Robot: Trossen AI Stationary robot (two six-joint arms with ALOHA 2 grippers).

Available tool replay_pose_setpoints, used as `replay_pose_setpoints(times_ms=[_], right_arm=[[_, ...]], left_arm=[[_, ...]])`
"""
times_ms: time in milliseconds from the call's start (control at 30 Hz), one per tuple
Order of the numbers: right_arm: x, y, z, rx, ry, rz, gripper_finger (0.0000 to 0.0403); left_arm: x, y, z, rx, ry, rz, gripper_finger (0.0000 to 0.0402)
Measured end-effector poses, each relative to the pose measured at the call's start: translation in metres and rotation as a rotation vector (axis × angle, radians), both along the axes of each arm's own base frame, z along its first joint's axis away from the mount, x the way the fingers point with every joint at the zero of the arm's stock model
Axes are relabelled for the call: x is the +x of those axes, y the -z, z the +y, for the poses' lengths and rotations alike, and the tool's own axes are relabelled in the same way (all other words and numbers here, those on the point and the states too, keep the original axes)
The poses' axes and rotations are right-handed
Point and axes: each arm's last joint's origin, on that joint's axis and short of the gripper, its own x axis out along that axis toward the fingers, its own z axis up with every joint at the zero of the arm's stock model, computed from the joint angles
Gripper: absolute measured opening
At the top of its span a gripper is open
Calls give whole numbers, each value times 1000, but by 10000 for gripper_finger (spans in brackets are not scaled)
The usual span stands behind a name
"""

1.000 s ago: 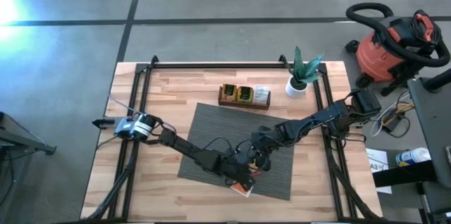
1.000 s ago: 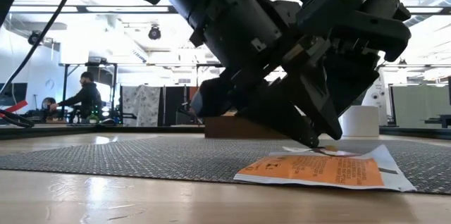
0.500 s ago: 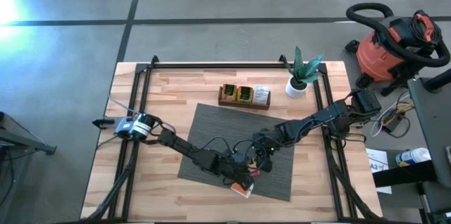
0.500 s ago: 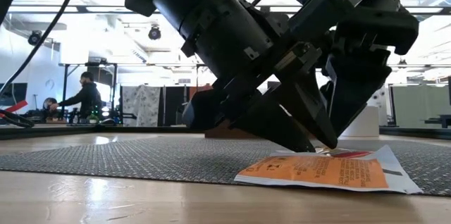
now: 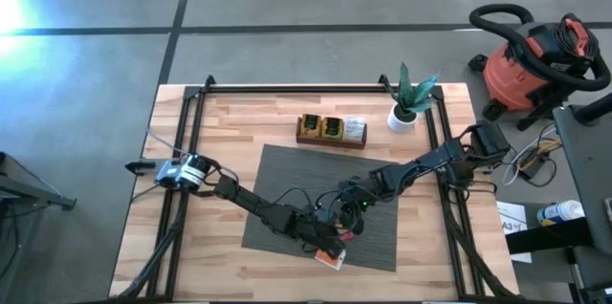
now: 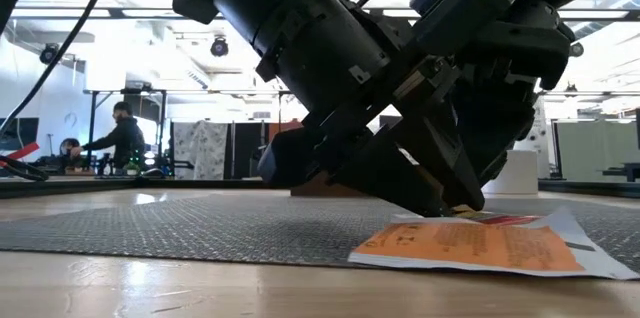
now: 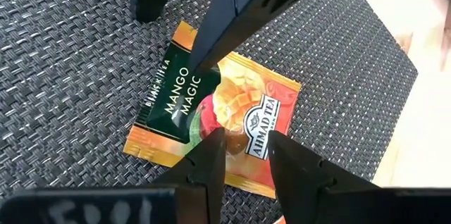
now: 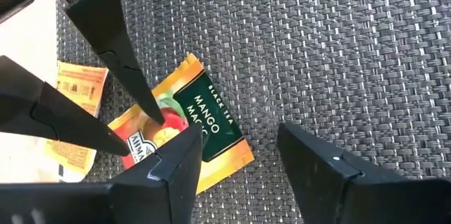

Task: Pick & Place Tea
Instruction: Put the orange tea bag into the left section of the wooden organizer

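both grippers meet low over the grey mat point(image 5: 287, 184), near its front edge, tips pointing at the same sachet. the left gripper point(image 7: 244, 155) has its two fingers point(image 7: 208, 162) spread a little, planted on the orange mango tea sachet point(image 7: 211, 108) with a narrow gap between them; they press down on its face rather than pinch it, as far as the wrist view shows. the right gripper point(image 8: 235, 155) stands with its fingers point(image 8: 317, 164) spread wide, one tip touching the sachet's near edge, the other resting on bare mat off to the side, nothing held between them. the sachet lies flat on the mat directly under both sets of tips. just in front of it, by the left gripper's tips, a second orange-and-white sachet point(image 6: 480, 248) lies face down, overhanging the mat's edge. well behind the grippers, across the mat, a wooden tray point(image 5: 330, 131) holds more sachets, with a small potted plant point(image 5: 408, 103) beside it.
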Motion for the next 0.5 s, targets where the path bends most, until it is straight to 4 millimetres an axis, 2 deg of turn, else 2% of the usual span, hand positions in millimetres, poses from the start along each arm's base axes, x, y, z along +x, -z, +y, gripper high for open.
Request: replay_pose_setpoints(times_ms=[200, 500], right_arm=[[-1, -1, 0, 27, -17, 6, 186], [-4, -1, 4, 33, -38, 40, 158]], left_arm=[[-2, 5, 1, -21, -27, 3, 110], [-4, 7, 2, -34, -46, 6, 110]])
